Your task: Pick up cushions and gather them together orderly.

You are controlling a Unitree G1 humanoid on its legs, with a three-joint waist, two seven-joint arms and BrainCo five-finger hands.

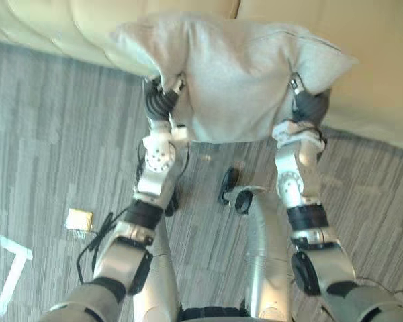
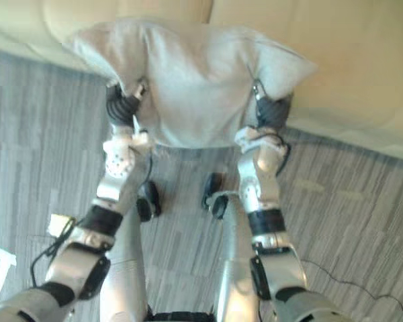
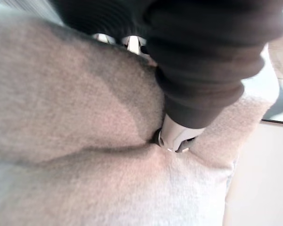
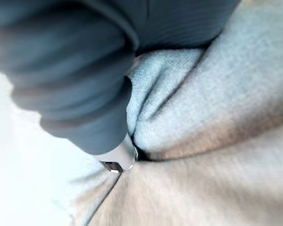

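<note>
A light grey cushion [image 1: 235, 74] hangs in the air in front of a cream sofa [image 1: 383, 60], held by its two sides. My left hand [image 1: 162, 99] grips its left side and my right hand [image 1: 307, 104] its right side. Each corner flares out past the hand. In the left wrist view my thumb [image 3: 177, 136] digs into the cushion [image 3: 75, 117] and the cloth creases around it. The right wrist view shows the same, with the thumb [image 4: 120, 160] sunk into a fold of the cushion [image 4: 217, 141]. The remaining fingers lie behind the cloth.
The sofa's seat front [image 2: 363, 80] runs across the top, close behind the cushion. Below is grey striped carpet [image 1: 47, 134]. A small yellow tag [image 1: 79, 219] and white tape lines [image 1: 10, 265] lie on the floor at the left.
</note>
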